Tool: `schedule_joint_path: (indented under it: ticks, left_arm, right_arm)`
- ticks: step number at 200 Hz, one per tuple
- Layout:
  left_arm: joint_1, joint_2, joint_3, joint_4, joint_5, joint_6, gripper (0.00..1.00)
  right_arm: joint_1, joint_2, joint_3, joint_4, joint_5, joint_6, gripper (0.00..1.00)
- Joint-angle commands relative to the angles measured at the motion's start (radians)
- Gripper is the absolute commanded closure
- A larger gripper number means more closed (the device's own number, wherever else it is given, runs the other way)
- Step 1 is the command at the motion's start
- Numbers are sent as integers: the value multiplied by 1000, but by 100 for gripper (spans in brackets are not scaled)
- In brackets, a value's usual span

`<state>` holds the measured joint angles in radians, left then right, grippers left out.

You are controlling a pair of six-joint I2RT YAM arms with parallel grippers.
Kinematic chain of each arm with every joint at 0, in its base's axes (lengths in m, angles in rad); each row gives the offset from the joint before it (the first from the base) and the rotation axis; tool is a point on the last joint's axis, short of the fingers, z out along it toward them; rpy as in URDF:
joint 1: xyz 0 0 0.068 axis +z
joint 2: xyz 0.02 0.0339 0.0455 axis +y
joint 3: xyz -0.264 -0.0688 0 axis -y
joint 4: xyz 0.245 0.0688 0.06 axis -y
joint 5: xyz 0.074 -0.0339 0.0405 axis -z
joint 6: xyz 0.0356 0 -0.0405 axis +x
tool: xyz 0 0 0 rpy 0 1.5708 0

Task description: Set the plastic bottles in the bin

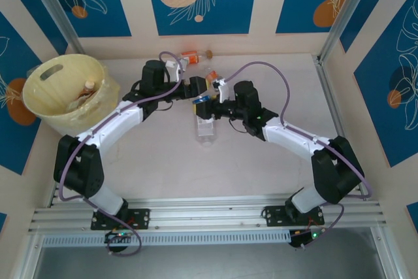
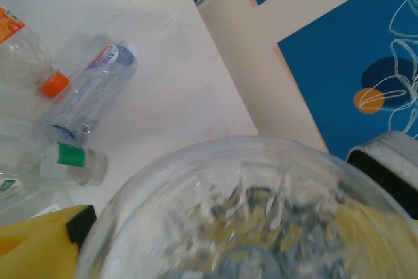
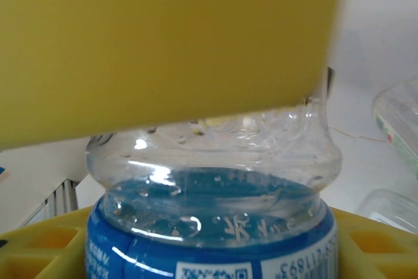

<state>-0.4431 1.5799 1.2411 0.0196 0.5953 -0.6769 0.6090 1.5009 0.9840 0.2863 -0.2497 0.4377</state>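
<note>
At your far left, the pale-yellow bin (image 1: 68,114) stands on the table (image 1: 163,168). A bottle in the bin (image 1: 89,85) shows its orange-brown cap against the right-hand wall.

Your left tool (image 2: 215,223) has its fingers on either side of the dimpled base of a clear bottle (image 2: 255,194). You cannot tell whether they press it or stand free of it.

Past that tool, three bottles lie on the table:
- an orange-labelled bottle (image 2: 19,50) with an orange cap
- a purple-labelled bottle (image 2: 91,96) with a white cap
- a clear bottle with a green band (image 2: 70,160)

An orange bottle (image 1: 189,57) lies by the far wall.

At mid-table the two tools sit close together. A transparent bottle (image 1: 206,132) runs from beneath them toward the near edge, and you cannot tell which tool, if either, has it.

Your right tool (image 3: 209,161) is clamped on a blue-labelled bottle (image 3: 215,233). That tool's two fingers sit on either side of the label, and the yellow pad across the neck is your left tool's.
</note>
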Motion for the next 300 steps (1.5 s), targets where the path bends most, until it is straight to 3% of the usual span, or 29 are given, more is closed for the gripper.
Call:
schedule_joint_path:
  ticks: [1,28,52,145,178,218,261,300]
  left_arm:
    - [-12,-12,-16,57,14,-7,20]
    - [-13,-26,-31,63,0,-1,38]
    - [-13,-41,-38,59,-17,11,46]
    - [1,-52,-29,5,-61,24,55]
    - [10,-47,-21,-9,-67,27,56]
    - [33,-79,5,-115,-158,90,55]
    - [66,-110,68,-241,-224,160,55]
    - [111,-187,215,-380,-313,313,54]
  right_arm:
    - [21,6,50,49,-55,-2,44]
    - [35,-5,45,58,-64,-13,42]
    - [34,-8,44,56,-69,-5,39]
    - [-6,-162,-58,-41,-53,-99,0]
    - [-21,-245,-109,-81,35,-137,0]
    - [-36,-317,-171,-113,361,-105,1]
    - [-78,-314,-206,-86,402,-32,0]
    - [-89,-309,-191,-78,387,-21,1]
